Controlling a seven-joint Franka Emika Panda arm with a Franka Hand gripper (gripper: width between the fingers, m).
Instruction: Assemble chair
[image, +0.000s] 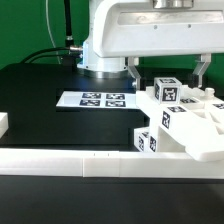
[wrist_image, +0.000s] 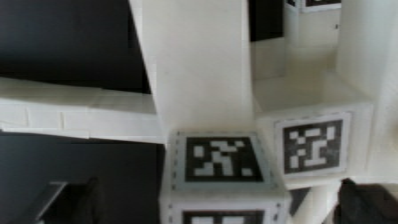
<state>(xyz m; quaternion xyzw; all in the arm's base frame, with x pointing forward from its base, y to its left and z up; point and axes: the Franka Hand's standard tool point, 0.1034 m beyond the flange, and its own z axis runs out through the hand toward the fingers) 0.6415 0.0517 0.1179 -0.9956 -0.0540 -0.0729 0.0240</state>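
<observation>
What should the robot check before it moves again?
1. Pincer open: ok, its fingers stand wide apart.
2. Pincer empty: ok, nothing hangs between the fingers.
3. Pincer over the chair: ok, it hovers above the tagged white pieces.
4. Chair pieces joined firmly: cannot tell, the joints are partly hidden.
5. Marker board out of the way: ok, it lies flat on the table, apart from the chair.
6. Fingers clear of the post: cannot tell, the wrist view is too close and blurred.

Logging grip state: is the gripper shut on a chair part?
No: the gripper hangs open above the chair, holding nothing.
</observation>
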